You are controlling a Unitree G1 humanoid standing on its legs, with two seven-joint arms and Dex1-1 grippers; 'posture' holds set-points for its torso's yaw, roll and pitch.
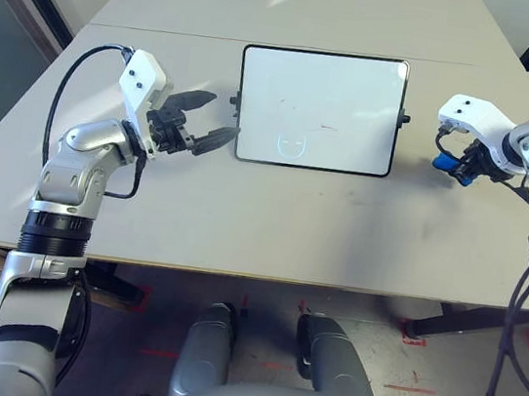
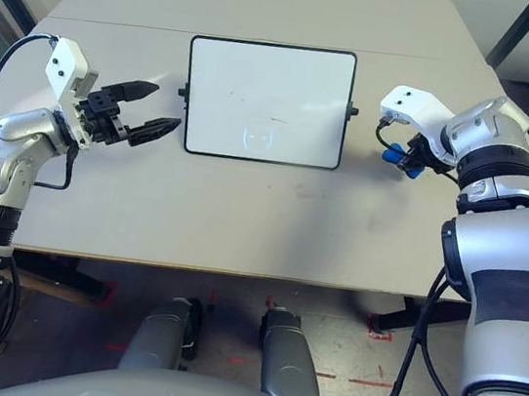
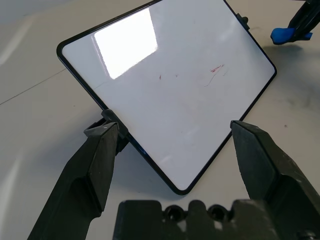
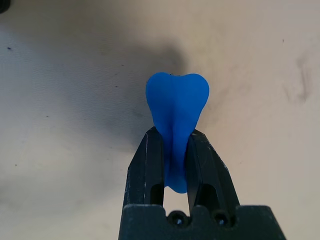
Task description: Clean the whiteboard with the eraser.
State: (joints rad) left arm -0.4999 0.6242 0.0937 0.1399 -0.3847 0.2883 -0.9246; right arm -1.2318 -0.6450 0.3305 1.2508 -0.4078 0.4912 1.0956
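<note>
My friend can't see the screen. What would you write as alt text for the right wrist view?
A pincer of two black fingers is shut on the pinched middle of a small bright blue eraser, whose rounded end sticks out past the fingertips. Behind it lies a pale tabletop with faint scuffs and the eraser's soft shadow.

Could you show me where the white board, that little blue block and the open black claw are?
rectangular black-framed whiteboard (image 1: 321,93), left eye view, bare white surface.
small bright blue eraser (image 4: 177,102), right wrist view, its wide end.
left gripper (image 1: 208,119), left eye view, midway between its fingertips.
</note>
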